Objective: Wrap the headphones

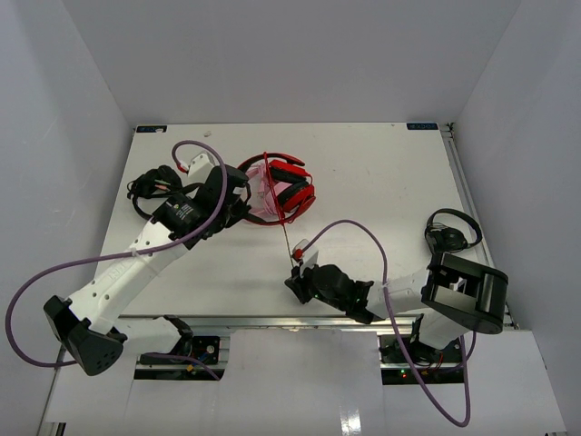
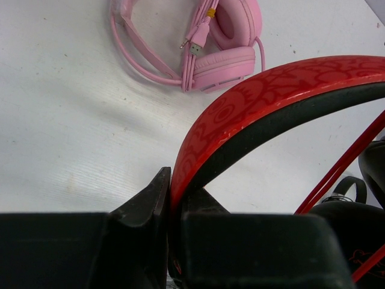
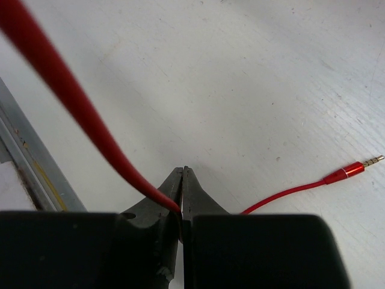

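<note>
The red headphones [image 1: 292, 189] with black ear pads are held up over the table's middle back. My left gripper [image 1: 236, 195] is shut on their red headband [image 2: 271, 96], which runs between the jaws in the left wrist view, where the gripper [image 2: 174, 183] shows at the bottom. The thin red cable [image 1: 280, 213] runs taut from the headphones towards the near edge. My right gripper [image 1: 297, 275] is shut on it. In the right wrist view the cable [image 3: 72, 96] enters the closed gripper [image 3: 182, 173], and its free end with the jack plug [image 3: 355, 169] lies on the table.
Pink headphones [image 1: 260, 193] lie on the table below the red ones and show in the left wrist view [image 2: 231, 57]. Black headphones [image 1: 150, 186] lie at the left. Smaller black headphones [image 1: 451, 232] lie at the right edge. The table's metal front rail [image 3: 30, 162] is close to my right gripper.
</note>
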### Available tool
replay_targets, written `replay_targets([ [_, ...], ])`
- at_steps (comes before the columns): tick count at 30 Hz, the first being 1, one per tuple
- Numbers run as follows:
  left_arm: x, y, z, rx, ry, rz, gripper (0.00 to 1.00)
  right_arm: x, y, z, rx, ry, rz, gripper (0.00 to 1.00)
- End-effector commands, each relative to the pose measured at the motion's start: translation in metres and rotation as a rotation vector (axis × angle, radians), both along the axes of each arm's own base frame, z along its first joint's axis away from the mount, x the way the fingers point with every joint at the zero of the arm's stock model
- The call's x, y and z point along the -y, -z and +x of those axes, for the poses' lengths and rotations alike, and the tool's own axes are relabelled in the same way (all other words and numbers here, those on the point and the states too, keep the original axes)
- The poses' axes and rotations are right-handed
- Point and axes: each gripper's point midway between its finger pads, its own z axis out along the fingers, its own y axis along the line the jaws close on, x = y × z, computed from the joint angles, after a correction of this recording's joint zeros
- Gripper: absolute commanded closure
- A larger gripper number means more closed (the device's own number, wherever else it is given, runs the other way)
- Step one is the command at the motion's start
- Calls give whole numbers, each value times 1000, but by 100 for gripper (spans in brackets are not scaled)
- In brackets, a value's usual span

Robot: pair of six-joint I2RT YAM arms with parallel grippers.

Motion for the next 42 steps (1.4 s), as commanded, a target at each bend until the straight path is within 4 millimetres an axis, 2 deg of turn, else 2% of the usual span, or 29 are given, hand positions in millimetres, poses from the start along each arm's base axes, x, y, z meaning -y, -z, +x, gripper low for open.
replay_targets([
  [1,11,-27,4,76,1,-134,100,-7,-4,7,51,13,30,92],
  [12,13,-46,-5,110,60,-169,100,4,23,13,32,40,-8,92],
  [18,27,-54,-15,147,189,-213,100,16,33,19,18,73,-22,92],
  [25,45,-66,-42,207,427,-247,100,29,28,28,14,106,-6,92],
  [31,54,-63,-65,231,634,-201,100,34,22,36,4,107,18,92],
  [33,61,-58,-73,240,755,-157,100,37,17,41,0,113,34,92],
  [36,63,-44,-78,229,875,-70,100,51,7,59,-31,156,44,92],
  [40,60,-24,-70,220,940,57,100,65,-30,86,-76,195,74,92],
  [42,60,-16,-65,232,981,119,100,69,-60,99,-53,207,96,92],
])
